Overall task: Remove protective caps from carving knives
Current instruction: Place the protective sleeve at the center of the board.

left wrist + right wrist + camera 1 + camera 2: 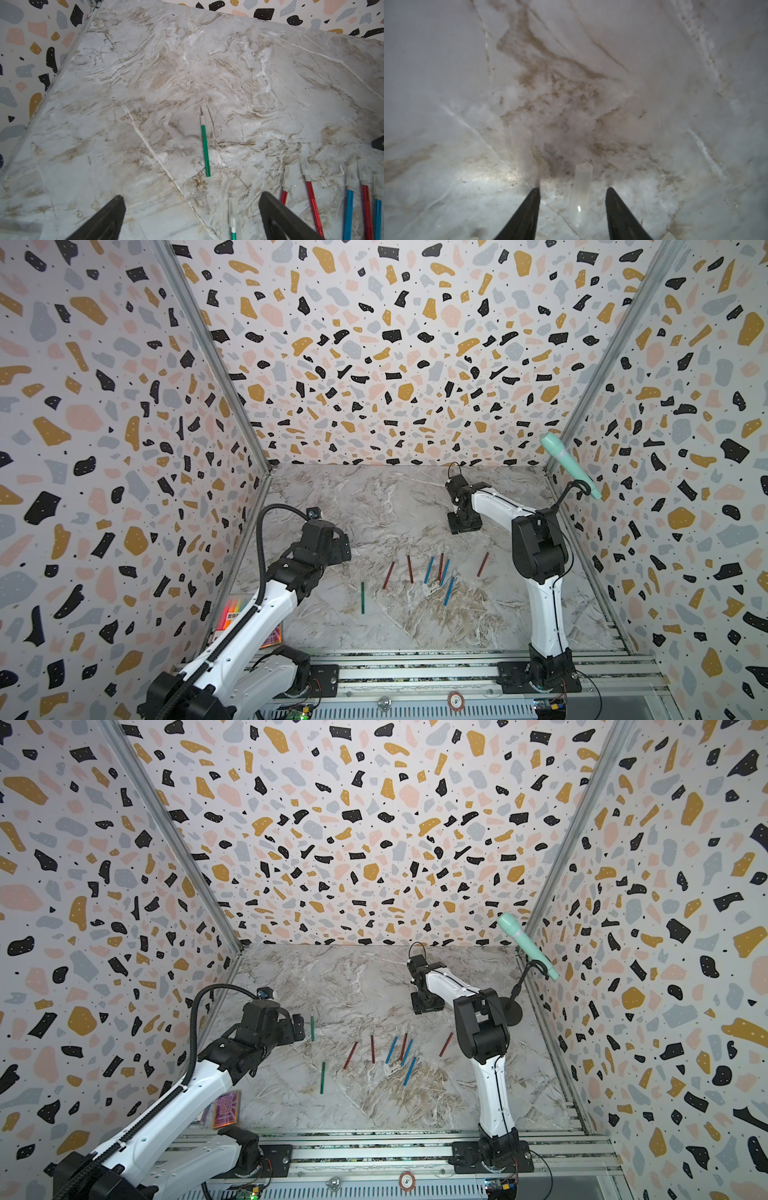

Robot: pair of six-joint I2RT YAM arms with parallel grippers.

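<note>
– Right tool [573, 188]: what is it gripping?
– Nothing. Its jaws stand apart with a clear cap [581, 197] between them, touching neither. The cap seems to lie loose on the tabletop [374, 497], though that wrist view is blurred.
– And the left tool [192, 195]?
– Spread wide and empty, hovering over the tabletop's left side.
– Which knife would you take next?
– Probably the capped green knife [232, 220]. It lies close by the left tool, nearer the robot's base than the bare green knife [204, 145]. Its long axis runs front to back, cap end pointing away from the base. The left arm is much the nearer.
– The right arm?
– Farther back on the tabletop. The red and blue knives [428, 570], which show caps in the left wrist view, lie between it and the base. Their shafts also run roughly front to back.
</note>
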